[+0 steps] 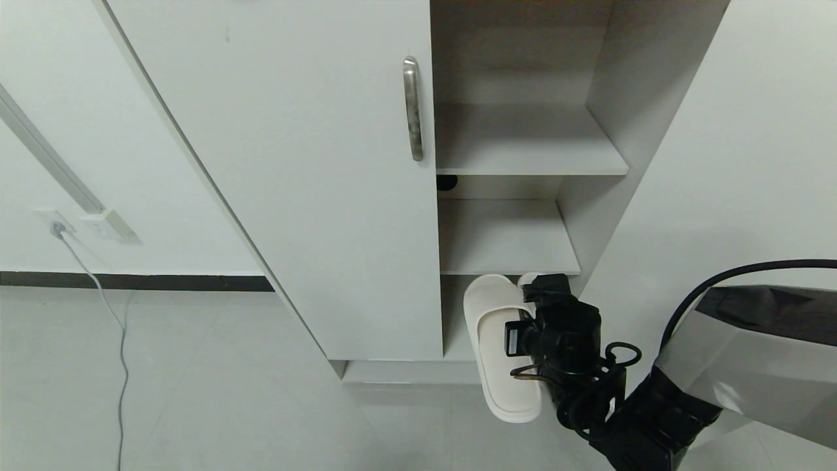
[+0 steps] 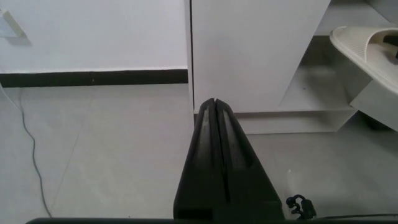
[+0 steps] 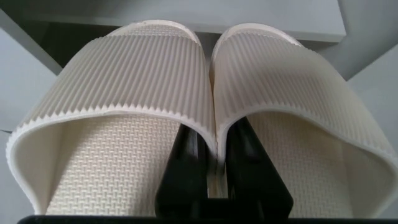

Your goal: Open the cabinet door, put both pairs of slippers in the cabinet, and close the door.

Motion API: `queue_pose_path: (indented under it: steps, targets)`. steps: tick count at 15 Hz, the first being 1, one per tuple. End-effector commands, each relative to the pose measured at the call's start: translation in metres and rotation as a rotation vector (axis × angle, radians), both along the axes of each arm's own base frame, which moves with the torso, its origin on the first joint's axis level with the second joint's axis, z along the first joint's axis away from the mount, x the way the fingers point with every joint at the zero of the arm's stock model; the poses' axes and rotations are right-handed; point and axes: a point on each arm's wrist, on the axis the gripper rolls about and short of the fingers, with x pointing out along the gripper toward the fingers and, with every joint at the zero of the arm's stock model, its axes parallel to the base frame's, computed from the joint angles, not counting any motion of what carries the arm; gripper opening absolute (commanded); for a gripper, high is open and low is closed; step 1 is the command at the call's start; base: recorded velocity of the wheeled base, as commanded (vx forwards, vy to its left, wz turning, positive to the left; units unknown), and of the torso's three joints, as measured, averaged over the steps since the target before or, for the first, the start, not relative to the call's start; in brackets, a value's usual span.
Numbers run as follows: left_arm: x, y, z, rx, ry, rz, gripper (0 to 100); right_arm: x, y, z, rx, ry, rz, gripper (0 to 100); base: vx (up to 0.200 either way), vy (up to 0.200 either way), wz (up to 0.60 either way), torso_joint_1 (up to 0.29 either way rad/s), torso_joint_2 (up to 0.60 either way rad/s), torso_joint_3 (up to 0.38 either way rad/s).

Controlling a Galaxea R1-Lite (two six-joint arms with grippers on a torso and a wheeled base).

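My right gripper (image 1: 533, 297) is shut on a pair of white slippers (image 1: 500, 347), held in the air in front of the cabinet's lowest compartment (image 1: 458, 327). In the right wrist view its fingers (image 3: 186, 168) pinch the two inner walls of the slippers (image 3: 143, 87) together, toes toward the cabinet. The cabinet's right side stands open, with bare shelves (image 1: 523, 140) inside; its left door (image 1: 294, 170) with a metal handle (image 1: 412, 108) is shut. My left gripper (image 2: 214, 109) is shut and empty, low over the floor, pointing at the cabinet base (image 2: 292, 121). One slipper's edge (image 2: 360, 46) shows there.
The opened right door (image 1: 739, 170) stands beside my right arm. A wall socket (image 1: 55, 226) with a grey cable (image 1: 121, 353) trailing over the tiled floor is at the left. Two upper shelves are bare; a dark round hole (image 1: 446, 182) sits at the back.
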Motion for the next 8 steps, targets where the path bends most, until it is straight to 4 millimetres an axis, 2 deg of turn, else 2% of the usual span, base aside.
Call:
queue_pose_path:
  steps: [1, 3, 8]
  targets:
    - [0.0001, 0.0000, 0.0000, 0.002, 0.001, 0.000, 0, 0.0012, 0.0009, -0.0018, -0.001, 0.001, 0.003, 0, 0.000, 0.000, 0.00, 0.000, 0.00, 0.000]
    - [0.0001, 0.0000, 0.0000, -0.001, 0.001, 0.002, 0, 0.0010, 0.0015, 0.0007, -0.009, -0.007, 0.006, 0, 0.000, 0.000, 0.00, 0.000, 0.00, 0.000]
    - [0.0001, 0.0000, 0.0000, -0.001, 0.001, 0.002, 0, 0.0023, 0.0018, 0.0063, -0.003, -0.023, 0.005, 0, 0.200, 0.000, 0.00, 0.004, 0.00, 0.001]
